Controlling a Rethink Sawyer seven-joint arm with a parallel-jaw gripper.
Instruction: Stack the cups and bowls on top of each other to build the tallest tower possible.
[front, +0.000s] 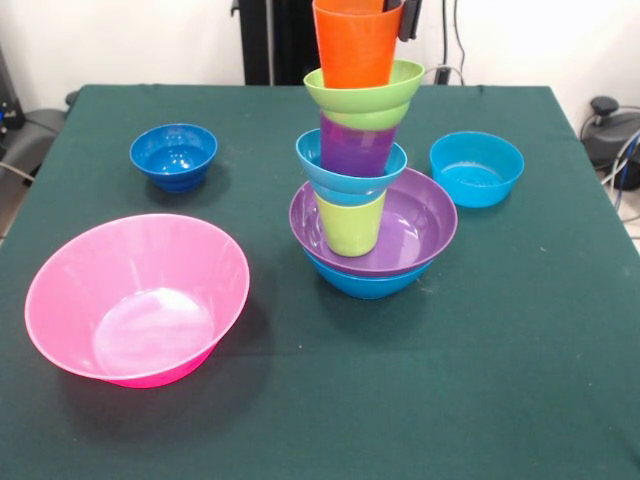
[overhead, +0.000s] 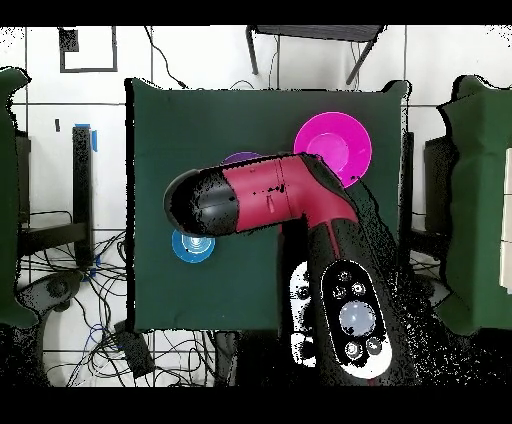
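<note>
The tower (front: 365, 170) stands mid-table in the front view. From the bottom it is a blue bowl (front: 362, 282), a purple bowl (front: 415, 225), a lime green cup (front: 350, 225), a turquoise bowl (front: 345, 182), a purple cup (front: 357, 148), a lime green bowl (front: 365, 98) and an orange cup (front: 355, 45). A dark part of my gripper (front: 405, 18) shows at the top edge, against the orange cup's right rim. In the overhead view my arm (overhead: 270, 195) covers the tower; only a sliver of the purple bowl (overhead: 240, 157) shows.
A huge pink bowl (front: 70, 300) (overhead: 333, 148) sits near the front left. A small dark blue bowl (front: 173, 155) lies at the back left. A turquoise bowl (front: 477, 168) (overhead: 193, 244) rests right of the tower. The green table (front: 450, 400) ends well behind the tower.
</note>
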